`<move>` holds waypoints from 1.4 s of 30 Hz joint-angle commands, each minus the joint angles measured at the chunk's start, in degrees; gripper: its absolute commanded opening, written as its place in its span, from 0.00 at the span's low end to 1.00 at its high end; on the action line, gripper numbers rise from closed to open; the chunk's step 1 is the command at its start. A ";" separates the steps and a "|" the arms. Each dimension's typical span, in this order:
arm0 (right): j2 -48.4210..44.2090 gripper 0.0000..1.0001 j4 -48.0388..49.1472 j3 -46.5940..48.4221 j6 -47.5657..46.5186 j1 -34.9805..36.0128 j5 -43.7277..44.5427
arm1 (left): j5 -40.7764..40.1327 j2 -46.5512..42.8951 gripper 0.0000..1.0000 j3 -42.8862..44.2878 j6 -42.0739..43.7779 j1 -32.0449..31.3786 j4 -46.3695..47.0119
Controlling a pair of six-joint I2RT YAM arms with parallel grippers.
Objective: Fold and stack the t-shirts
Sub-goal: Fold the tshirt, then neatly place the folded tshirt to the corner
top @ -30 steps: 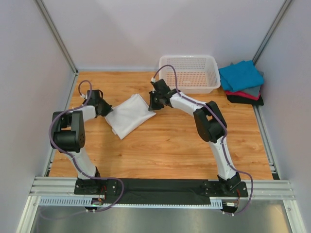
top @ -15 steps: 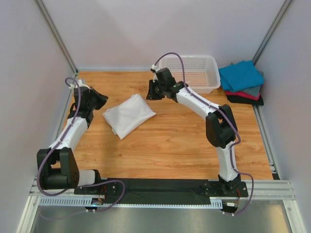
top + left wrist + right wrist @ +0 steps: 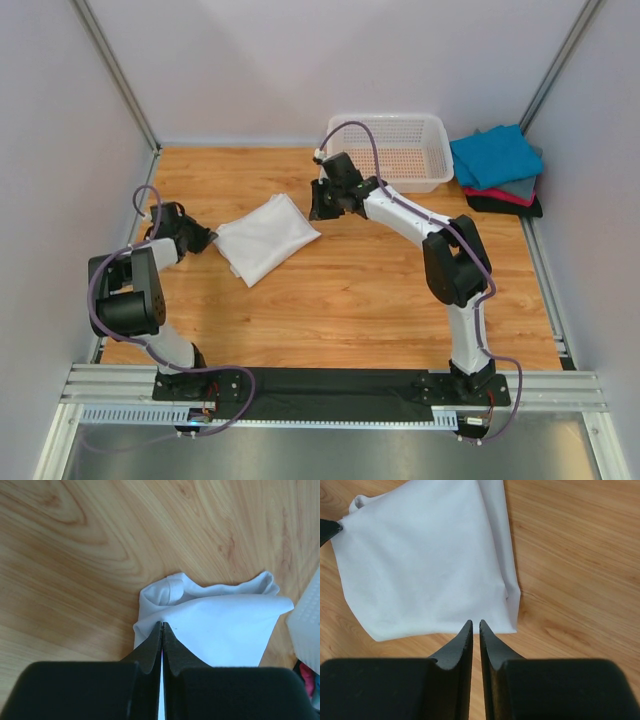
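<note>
A white t-shirt [image 3: 265, 238] lies folded in a rough square on the wooden table, left of centre. My left gripper [image 3: 200, 240] is shut, with its tips touching the shirt's left corner [image 3: 162, 624]; no cloth shows between the jaws. My right gripper [image 3: 320, 205] hangs just off the shirt's right corner, jaws almost closed on nothing [image 3: 475, 622], above the shirt's edge [image 3: 420, 565]. A stack of folded t-shirts sits at the back right: teal-blue [image 3: 497, 155] on top, then grey [image 3: 525, 186], red [image 3: 500, 193] and black [image 3: 505, 206].
A white mesh basket [image 3: 400, 183] stands at the back, right of centre, just behind my right gripper; its corner shows in the left wrist view [image 3: 307, 630]. Metal frame posts and grey walls close in the table on the left, right and back.
My left arm swung up and away from the shirt, then came back down to its left corner. My right gripper rose toward the basket and settled slightly lower. The shirt has not moved.
</note>
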 commanded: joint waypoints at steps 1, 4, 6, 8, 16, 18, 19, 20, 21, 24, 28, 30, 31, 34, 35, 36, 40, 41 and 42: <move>1.21 0.11 1.54 -1.22 -0.03 0.42 0.28 | 0.29 1.05 0.00 0.49 -1.12 0.55 1.19; 1.13 0.09 1.45 -3.77 0.76 0.42 0.28 | 1.42 2.46 0.00 -0.31 -1.20 0.64 2.68; -0.19 0.09 3.20 -7.98 1.73 0.68 0.20 | 2.04 3.42 0.00 -0.31 -0.94 0.90 3.81; -1.76 0.09 5.57 -12.54 2.34 1.20 0.28 | 3.18 4.91 0.00 0.65 -0.42 1.17 4.00; -1.24 0.05 5.50 -16.87 2.43 2.09 0.46 | 7.31 8.17 0.00 7.94 4.50 1.79 2.15; -2.82 0.05 4.79 -17.22 2.34 2.44 0.02 | 8.97 8.53 0.00 11.54 7.56 1.87 0.93; -3.70 0.04 4.71 -17.92 2.26 2.61 0.02 | 9.59 8.70 0.00 12.95 8.80 1.79 0.05; -5.80 0.04 4.53 -18.10 2.26 2.96 -0.15 | 10.29 8.88 0.00 16.27 10.03 1.78 -2.13; -6.86 0.04 4.44 -18.19 2.17 3.14 -0.50 | 11.35 8.70 0.00 17.96 11.52 1.70 -3.72; -11.17 0.04 3.74 -16.79 2.26 3.32 -1.38 | 9.79 5.73 0.00 23.32 16.10 0.56 -11.54; -14.25 0.06 4.26 -12.49 1.03 3.23 -1.30 | 1.27 -3.93 0.00 24.74 19.97 -6.80 -20.07; -12.68 0.07 5.32 -8.80 -0.46 3.23 -1.04 | -3.99 -10.44 0.00 22.03 18.93 -10.15 -22.19; -11.45 0.06 5.41 -7.40 -1.08 3.23 -0.95 | -5.76 -12.63 0.00 20.45 18.23 -13.56 -22.19; -3.57 0.00 5.23 -0.72 -3.63 3.23 -2.08 | -9.12 -19.58 0.00 12.11 13.31 -18.85 -18.96; -1.88 0.01 5.14 1.21 -4.24 3.23 -2.70 | -9.38 -21.86 0.00 7.47 10.86 -19.91 -15.20; -0.30 0.00 5.32 3.84 -4.94 3.23 -4.01 | -10.52 -22.75 0.00 5.34 10.05 -21.06 -13.34; 8.31 0.01 7.25 8.34 -5.65 3.32 -4.38 | -11.06 -21.80 0.00 -1.09 8.81 -25.19 -4.81; 9.64 0.00 7.69 9.05 -5.74 3.23 -4.20 | -10.53 -19.88 0.00 -1.88 8.90 -25.55 -1.92; 10.87 0.00 7.52 10.97 -5.57 3.32 -3.85 | -10.09 -18.73 0.00 -1.98 9.16 -25.72 -0.76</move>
